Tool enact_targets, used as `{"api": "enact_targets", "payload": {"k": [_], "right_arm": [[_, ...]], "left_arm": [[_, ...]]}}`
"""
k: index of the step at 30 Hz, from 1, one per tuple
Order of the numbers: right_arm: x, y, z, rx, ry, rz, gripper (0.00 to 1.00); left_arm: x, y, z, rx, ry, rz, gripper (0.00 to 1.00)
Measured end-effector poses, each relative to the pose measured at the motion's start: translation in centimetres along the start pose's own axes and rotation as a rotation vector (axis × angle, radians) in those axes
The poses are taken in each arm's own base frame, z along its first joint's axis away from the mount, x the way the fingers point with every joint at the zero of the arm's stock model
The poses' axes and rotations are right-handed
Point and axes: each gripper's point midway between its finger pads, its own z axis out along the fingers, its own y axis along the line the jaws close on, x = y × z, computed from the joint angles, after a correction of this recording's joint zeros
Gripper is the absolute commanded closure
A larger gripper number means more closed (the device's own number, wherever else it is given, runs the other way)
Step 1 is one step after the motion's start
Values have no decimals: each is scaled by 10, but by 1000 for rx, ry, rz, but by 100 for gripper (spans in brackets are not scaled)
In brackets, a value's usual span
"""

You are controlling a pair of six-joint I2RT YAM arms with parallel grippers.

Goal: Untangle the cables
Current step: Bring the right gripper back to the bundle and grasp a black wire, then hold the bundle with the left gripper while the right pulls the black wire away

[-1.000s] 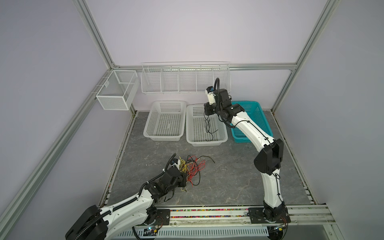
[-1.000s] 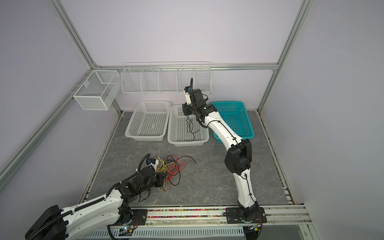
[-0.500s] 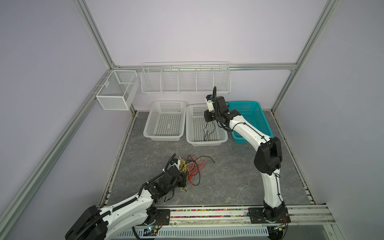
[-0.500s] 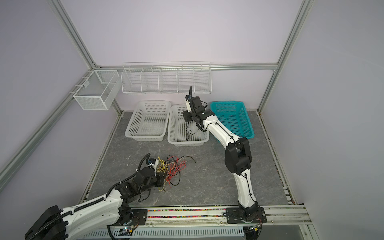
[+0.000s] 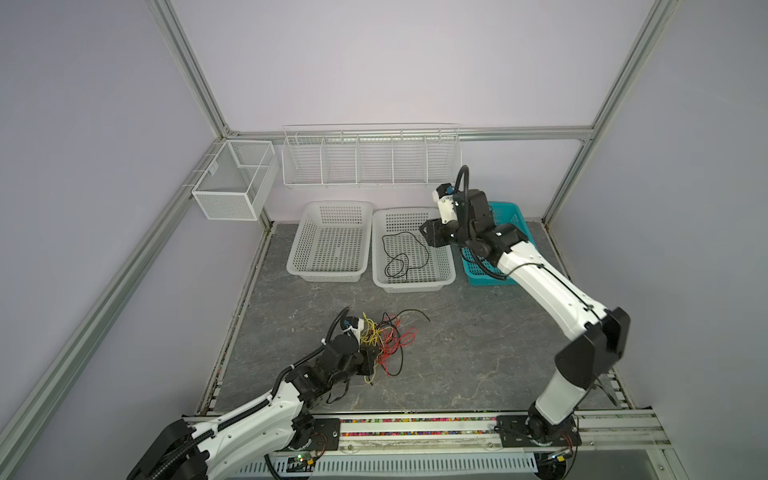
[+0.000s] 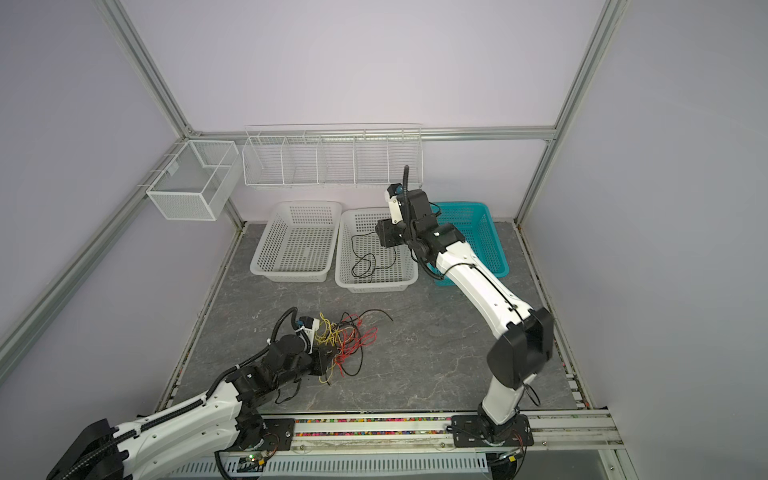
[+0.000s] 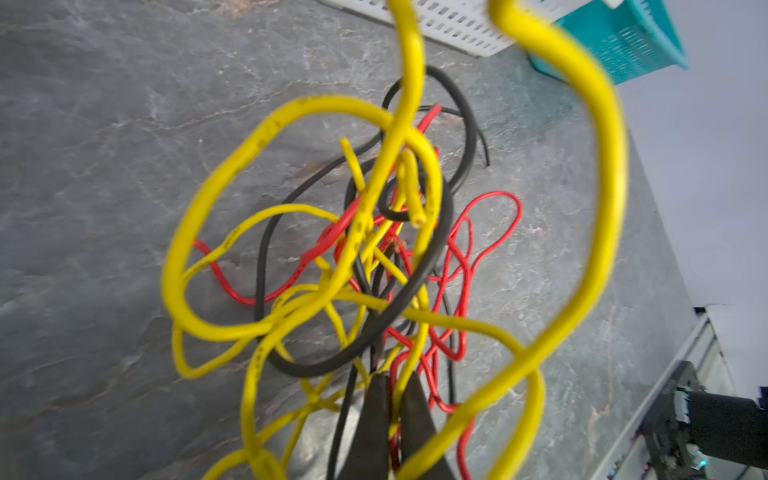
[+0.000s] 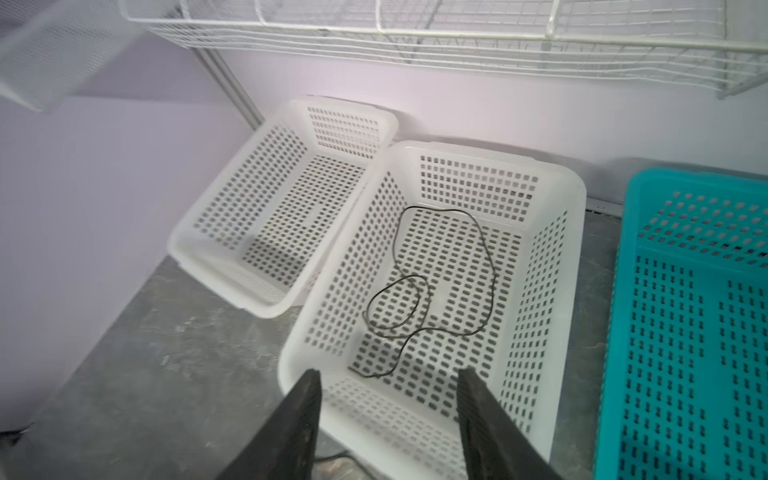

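Since a second ago, my right gripper [image 8: 388, 374] has let go of the black cable [image 8: 419, 277] it was dangling over the middle white basket [image 5: 413, 286]. That cable is now lying loose on the basket's floor, curling into one loop towards the near end. In the right wrist view my two fingers are standing wide apart with nothing between them. In both top views this gripper [image 5: 432, 235] [image 6: 384, 237] is hovering over the basket's far right corner, clear of the cable.

On the near left, my left gripper [image 5: 370, 358] [image 6: 326, 359] is staying where it was, resting low at the near-left edge of the tangle of cables [image 5: 386, 340] [image 6: 347, 338]. In the left wrist view its fingers [image 7: 376, 415] are pressing tightly together on a yellow cable [image 7: 395, 399] that is running between them. Red, yellow and black strands are looping over one another just beyond the tips. The tangle is sitting on the grey table [image 5: 478, 353], well apart from the baskets. One black end is trailing out to the far right of the heap.

Along the far wall, the left white basket [image 5: 328, 277] is standing just beside the middle one. The teal basket [image 5: 512, 216] is standing on its right, partly hidden behind my right arm.
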Motion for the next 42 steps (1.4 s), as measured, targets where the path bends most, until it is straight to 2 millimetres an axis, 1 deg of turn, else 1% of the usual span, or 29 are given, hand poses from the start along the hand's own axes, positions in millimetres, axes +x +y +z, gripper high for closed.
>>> {"api": "enact_targets", "payload": {"k": [2,3,5,7,11,13,14,15,17,22,26,30,35,36,38,40,42], "right_arm": [[23,21,-32,-81,-8,2,40],[36,28,-42,-114,3,5,40],[73,44,-58,-197,35,17,40],[111,52,-61,-253,86,35,41],[198,62,-54,-326,231,44,44],[232,67,-54,-350,297,37,47],[244,69,-54,-363,316,35,47],[252,71,-55,-373,325,35,48],[261,74,-57,-392,316,39,51],[269,72,-55,-387,273,56,59],[267,68,-50,-368,230,65,60],[261,71,-43,-367,196,64,63],[266,68,-28,-340,201,70,66],[267,67,-26,-336,200,70,68],[266,65,-23,-322,195,70,76],[265,64,-21,-315,191,71,83],[264,63,-20,-302,184,71,87]], "left_arm": [[-6,-10,-6,48,-22,-6,100],[-9,-15,-9,69,-36,-10,100],[-18,-26,-16,123,-70,-17,100],[-23,-36,-21,168,-94,-19,100],[-24,-47,-25,226,-86,-15,100],[-20,-50,-25,246,-66,-13,100],[-19,-53,-26,257,-55,-12,100],[-18,-54,-26,265,-48,-12,100],[-17,-60,-27,291,-36,-15,100],[-16,-70,-29,335,-22,-17,100],[-13,-75,-29,354,-8,-9,100],[-10,-79,-29,371,4,-5,100],[-8,-84,-30,389,12,3,100],[-8,-85,-30,391,13,4,100],[-7,-86,-30,396,18,6,100],[-7,-87,-31,399,21,8,100],[-6,-87,-31,400,22,9,100]]}}
